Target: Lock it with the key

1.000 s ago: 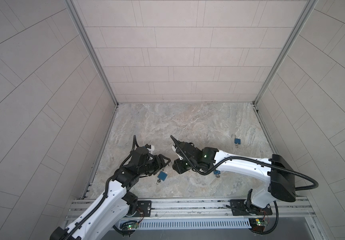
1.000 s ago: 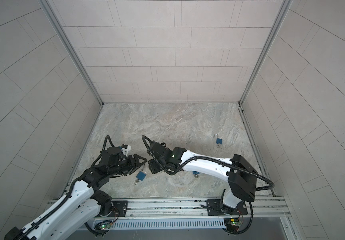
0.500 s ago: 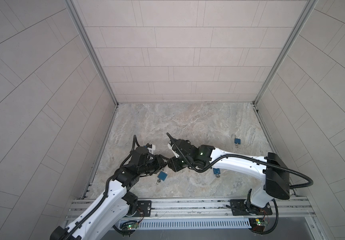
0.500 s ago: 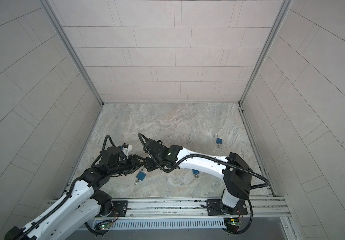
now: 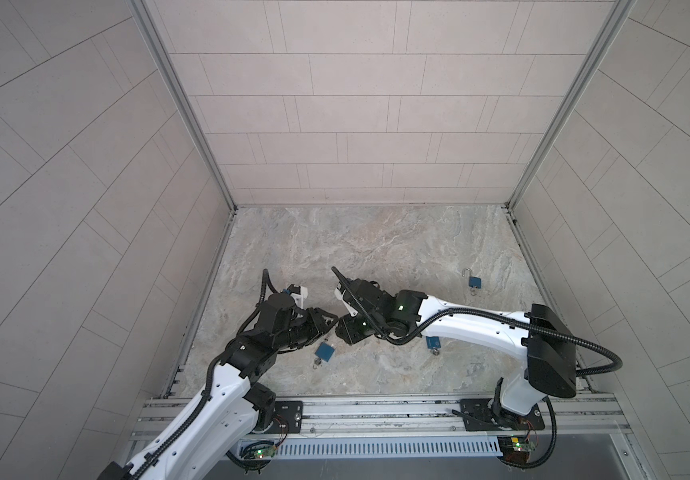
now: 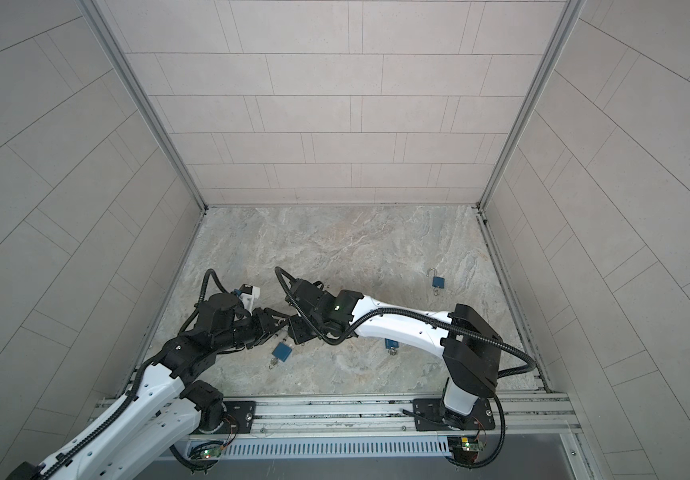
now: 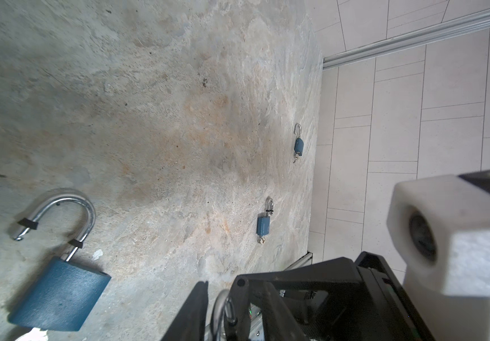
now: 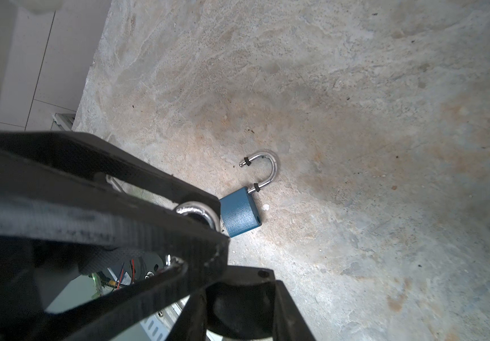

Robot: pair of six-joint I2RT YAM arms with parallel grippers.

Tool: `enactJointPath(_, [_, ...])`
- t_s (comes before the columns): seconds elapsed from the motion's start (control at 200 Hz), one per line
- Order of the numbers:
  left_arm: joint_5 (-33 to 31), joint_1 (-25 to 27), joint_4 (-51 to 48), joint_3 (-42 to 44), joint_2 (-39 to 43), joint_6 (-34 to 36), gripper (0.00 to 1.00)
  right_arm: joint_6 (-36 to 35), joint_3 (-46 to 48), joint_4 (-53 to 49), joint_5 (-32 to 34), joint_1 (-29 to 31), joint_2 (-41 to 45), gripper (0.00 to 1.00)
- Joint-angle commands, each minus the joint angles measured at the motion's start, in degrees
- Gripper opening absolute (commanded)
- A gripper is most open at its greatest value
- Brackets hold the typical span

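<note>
Beside the left gripper, clamped on a silver loop, we see the blue padlock flat, long axis front-to-back, open shackle rearward; whether the right gripper grips anything, we cannot tell.

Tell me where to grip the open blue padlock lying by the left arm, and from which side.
Grip the blue body across its two long side edges, descending from above: the padlock lies flat on the table, leaving those edges free. Avoid the shackle: swung open, thin and round, it would likely slip.
</note>
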State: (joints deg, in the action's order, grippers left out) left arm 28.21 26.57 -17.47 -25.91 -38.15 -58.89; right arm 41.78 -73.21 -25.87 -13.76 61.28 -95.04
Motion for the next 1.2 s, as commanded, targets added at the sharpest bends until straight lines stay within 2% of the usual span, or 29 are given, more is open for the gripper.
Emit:
enactJointPath(0.0, [-1.61, 0.24, -0.95, -1.59, 0.95, 0.86, 0.35, -0.15, -0.05, 1.22, 0.12, -0.18, -0.22, 0.17])
enactJointPath(0.195, [-2.27, 0.24, -1.33, -1.4, 0.98, 1.29, 0.26, -0.16, -0.09, 1.26, -0.08, -0.18, -0.23, 0.17])
enactJointPath(0.545, [-2.84, 0.11, -2.12, -2.03, 0.27, 2.16, 0.2, -0.25, 0.95, 1.41, -0.04, -0.19, 0.12, 0.17])
enactJointPath(0.796, [-4.03, 0.15, -4.23, -3.49, 0.3, 3.43, 0.21, -0.29, 1.32, 1.63, -0.35, -0.17, 0.61, 0.17])
enactJointPath(1.196, [-2.1, 0.15, -2.08, -2.2, -0.13, 2.81, 0.21, -0.25, 0.7, 1.92, -0.58, -0.15, 0.21, 0.17])
